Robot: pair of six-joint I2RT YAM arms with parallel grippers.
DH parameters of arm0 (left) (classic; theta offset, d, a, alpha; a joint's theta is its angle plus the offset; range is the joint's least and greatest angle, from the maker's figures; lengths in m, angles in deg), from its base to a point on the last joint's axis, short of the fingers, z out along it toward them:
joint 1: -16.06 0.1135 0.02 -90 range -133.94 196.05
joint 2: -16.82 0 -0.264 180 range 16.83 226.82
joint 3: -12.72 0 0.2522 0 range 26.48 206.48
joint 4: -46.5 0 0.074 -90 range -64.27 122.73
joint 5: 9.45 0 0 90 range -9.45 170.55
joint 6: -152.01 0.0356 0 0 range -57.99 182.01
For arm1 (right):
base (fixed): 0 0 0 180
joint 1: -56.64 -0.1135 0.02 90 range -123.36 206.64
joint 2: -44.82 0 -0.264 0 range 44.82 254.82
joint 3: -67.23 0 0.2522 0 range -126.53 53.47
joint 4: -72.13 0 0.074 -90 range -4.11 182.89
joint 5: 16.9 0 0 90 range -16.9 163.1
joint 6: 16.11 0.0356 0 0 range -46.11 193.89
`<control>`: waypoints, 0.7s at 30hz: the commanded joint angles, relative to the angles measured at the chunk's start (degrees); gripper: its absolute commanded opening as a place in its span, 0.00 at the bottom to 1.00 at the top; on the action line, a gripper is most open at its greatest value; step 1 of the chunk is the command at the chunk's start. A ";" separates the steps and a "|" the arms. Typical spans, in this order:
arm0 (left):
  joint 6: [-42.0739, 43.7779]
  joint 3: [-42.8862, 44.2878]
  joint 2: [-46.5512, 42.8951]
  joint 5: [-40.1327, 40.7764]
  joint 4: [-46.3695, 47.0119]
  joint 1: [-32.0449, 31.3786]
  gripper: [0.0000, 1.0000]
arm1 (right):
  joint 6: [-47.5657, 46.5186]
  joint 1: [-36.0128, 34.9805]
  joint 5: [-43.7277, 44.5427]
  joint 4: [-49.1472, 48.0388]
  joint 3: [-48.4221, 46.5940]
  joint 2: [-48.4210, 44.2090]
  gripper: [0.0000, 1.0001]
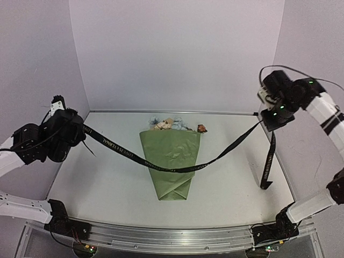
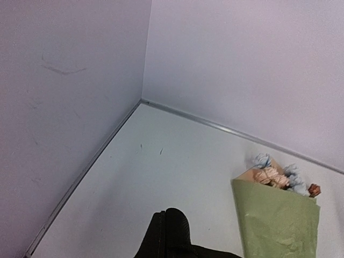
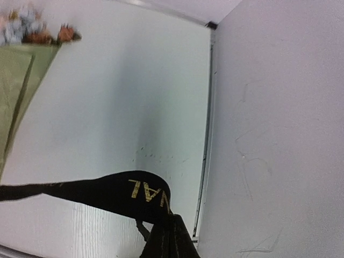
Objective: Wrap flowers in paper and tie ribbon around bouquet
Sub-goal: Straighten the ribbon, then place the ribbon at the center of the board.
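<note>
The bouquet (image 1: 171, 161) lies mid-table as an olive-green paper (image 2: 277, 223) cone, point toward me. The flowers (image 1: 171, 124) stick out of its far, wide end as blue, cream and orange heads (image 2: 279, 177). A black lettered ribbon (image 1: 115, 148) stretches across the cone's lower half and is held up at both ends. My left gripper (image 1: 79, 131) is shut on its left end above the table's left side, jaws together (image 2: 165, 212). My right gripper (image 1: 262, 119) is shut on the ribbon (image 3: 107, 189) high at the right (image 3: 173, 217). A loose tail (image 1: 267, 164) hangs down below it.
White walls close in the table (image 1: 107, 188) at the back and on both sides, and both grippers are close to the side walls. A metal rail (image 1: 172, 234) with the arm bases runs along the near edge.
</note>
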 commanded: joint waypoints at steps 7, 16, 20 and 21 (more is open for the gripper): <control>-9.88 -12.29 5.38 -13.61 -3.94 21.05 0.00 | 6.93 -6.51 -9.44 -1.31 23.41 9.44 0.00; -1.29 -19.54 2.59 -29.59 6.70 46.16 0.00 | 10.11 -12.21 -17.50 -5.63 31.54 7.07 0.00; -2.32 -19.99 4.31 -30.72 8.56 48.78 0.00 | 11.56 -16.04 -21.65 -9.06 32.46 8.60 0.02; -2.71 -20.45 5.02 -31.86 9.41 49.73 0.00 | 11.97 -17.10 -22.24 -10.13 32.53 9.38 0.06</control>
